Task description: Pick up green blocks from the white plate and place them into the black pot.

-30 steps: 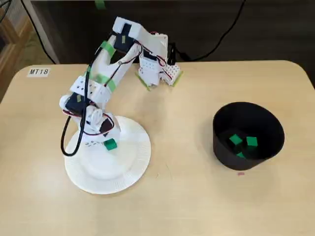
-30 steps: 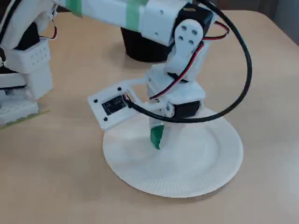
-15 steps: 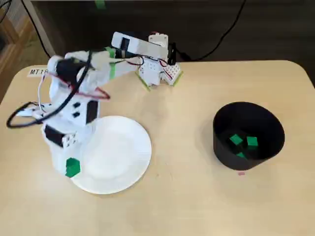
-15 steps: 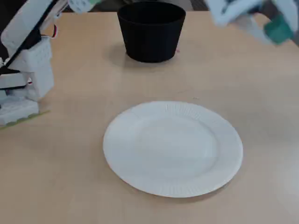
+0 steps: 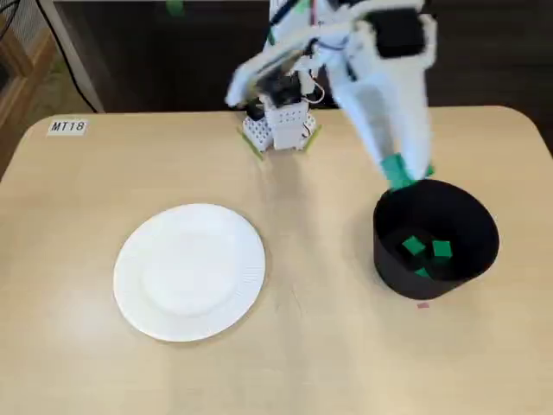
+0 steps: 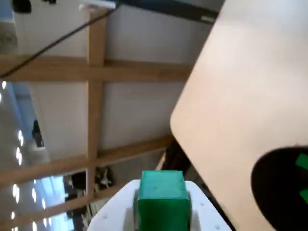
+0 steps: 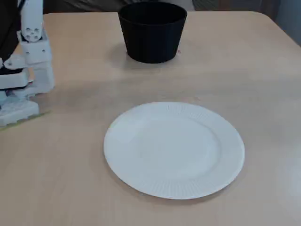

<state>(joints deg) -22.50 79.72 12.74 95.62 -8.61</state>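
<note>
In a fixed view from above, the white two-finger gripper (image 5: 403, 175) is hanging tilted over the far-left rim of the round black plastic pot (image 5: 389, 262), closed around a small green cube block (image 5: 396, 169). Three more green blocks (image 5: 415, 246) are lying on the pot's floor. The round white paper plate (image 5: 190, 270) is sitting well apart to the left on the tan wooden table (image 5: 328, 346), and a white label marked MT18 (image 5: 67, 126) is sticking near the far-left corner.

In the wrist view, the held block is showing its flat green face, pressed between the white fingers (image 6: 199, 211), while the pot's dark opening is peeking in at the lower right.

In the other fixed view, the plate is lying in front, the pot is standing upright behind it, and the white arm base (image 7: 23, 75) is rising at the left edge.
</note>
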